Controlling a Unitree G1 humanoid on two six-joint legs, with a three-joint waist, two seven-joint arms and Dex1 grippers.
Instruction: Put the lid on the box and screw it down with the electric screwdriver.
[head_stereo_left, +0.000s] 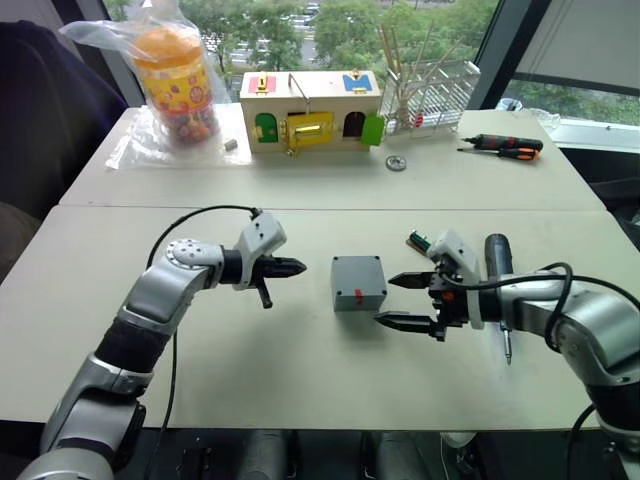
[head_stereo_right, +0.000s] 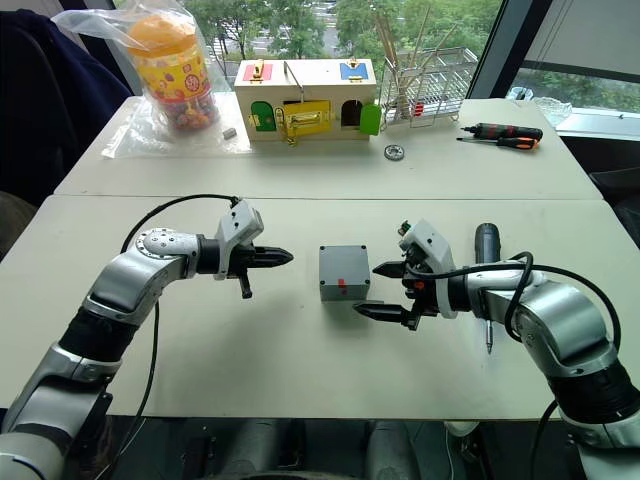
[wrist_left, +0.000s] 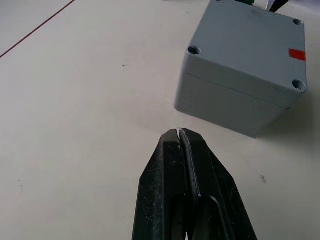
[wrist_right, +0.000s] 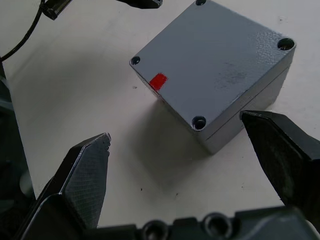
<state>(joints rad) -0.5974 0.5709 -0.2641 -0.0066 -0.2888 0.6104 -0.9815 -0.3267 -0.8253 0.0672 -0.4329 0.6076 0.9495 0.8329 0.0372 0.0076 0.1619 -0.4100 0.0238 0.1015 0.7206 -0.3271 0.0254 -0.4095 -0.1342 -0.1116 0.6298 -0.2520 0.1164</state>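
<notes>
Jaws of the right gripper (head_stereo_left: 408, 301) stood spread beside the box (head_stereo_left: 358, 282), lid (wrist_right: 215, 60) already seated; left gripper (head_stereo_left: 296, 266) pressed together, idle.

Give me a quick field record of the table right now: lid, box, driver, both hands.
lid: flat grey plastic lid already seated on the box, four corner screw holes visible
box: small grey plastic box with red mark, mid-table between the hands
driver: thick black electric screwdriver lying on the table beside the right arm, not held
left hand: shut, empty, pointing at the box, apart from it
right hand: open, empty, just short of the box
</notes>
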